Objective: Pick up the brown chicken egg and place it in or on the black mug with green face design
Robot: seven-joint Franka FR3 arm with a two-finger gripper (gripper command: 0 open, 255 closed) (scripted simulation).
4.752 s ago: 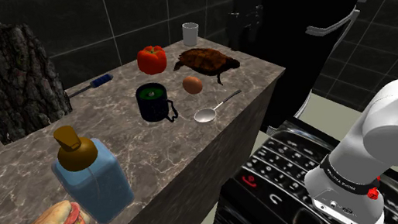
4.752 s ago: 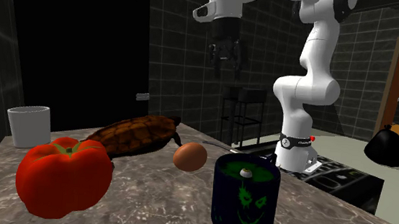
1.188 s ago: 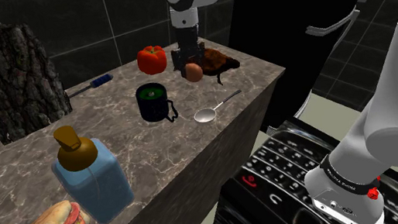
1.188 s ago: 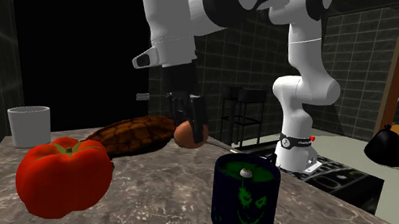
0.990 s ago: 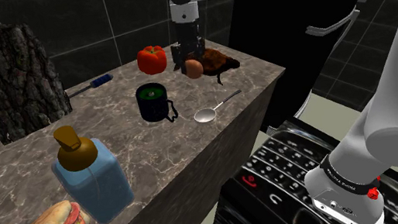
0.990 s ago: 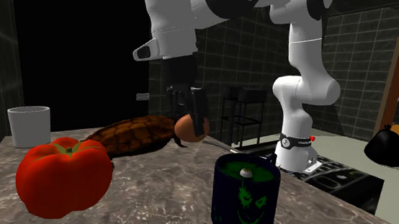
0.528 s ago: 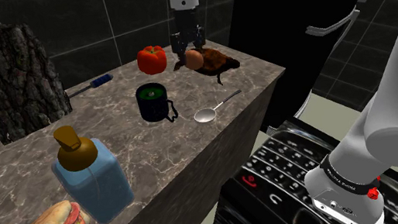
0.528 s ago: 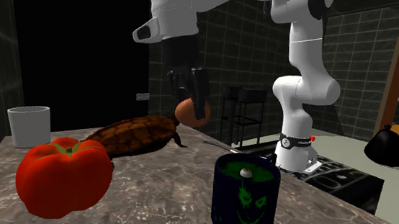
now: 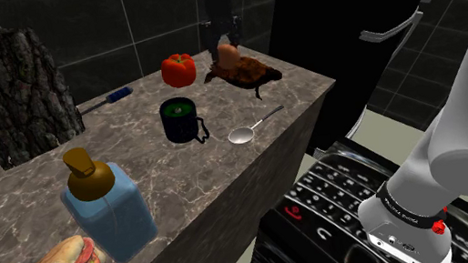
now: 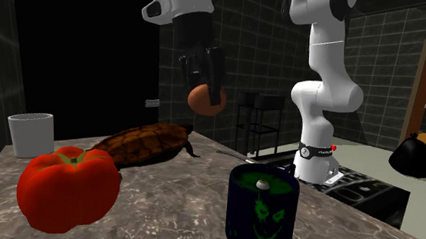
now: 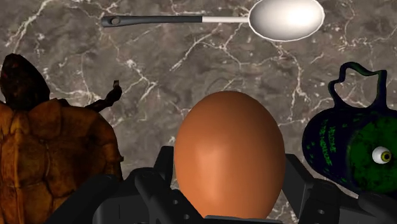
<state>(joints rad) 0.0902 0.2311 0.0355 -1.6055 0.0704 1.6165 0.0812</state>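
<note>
Above the gap between the turtle (image 9: 248, 71) and the mug, well clear of the counter (image 9: 185, 192), the gripper (image 10: 208, 91) has its fingers closed narrowly on the egg (image 10: 203, 100). The wrist view shows them clasping the shell low down.

The mug (image 9: 180, 121) stands at 7 o'clock from the egg in the shoulder view, upright and well apart from it.

Risks, as judged:
- The shell is smooth and round and is gripped near one end, so a quick swing could let it slip.
- The mug's mouth looks filled with green matter bearing an eye. The egg may rest on top of this rather than inside, so an off-centre release could send it rolling off the rim.
- The spoon (image 9: 250, 129), at 4 o'clock from the mug, lies close to the drop zone.

The counter is dark veined marble. It also carries a tomato (image 9: 179, 69) and a white cup (image 9: 224, 37). The walls are dark tile, with a black area beyond.
</note>
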